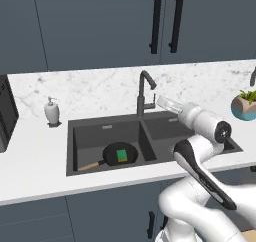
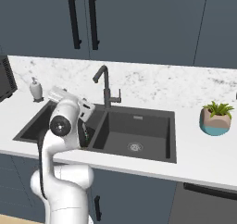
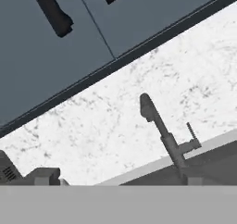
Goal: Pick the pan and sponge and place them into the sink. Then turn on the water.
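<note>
Sponge (image 1: 122, 155) on pan (image 1: 119, 154) — both in sink (image 1: 150, 142).

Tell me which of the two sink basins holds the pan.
The left basin of the sink, the one nearer the soap dispenser. The pan lies there with the sponge on it; the right basin has none.

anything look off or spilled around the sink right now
Nothing stands out. The pan lies flat in the left basin of the sink with the sponge on it. The faucet stands upright with no stream showing, and the soap dispenser and plant pot are upright.
</note>
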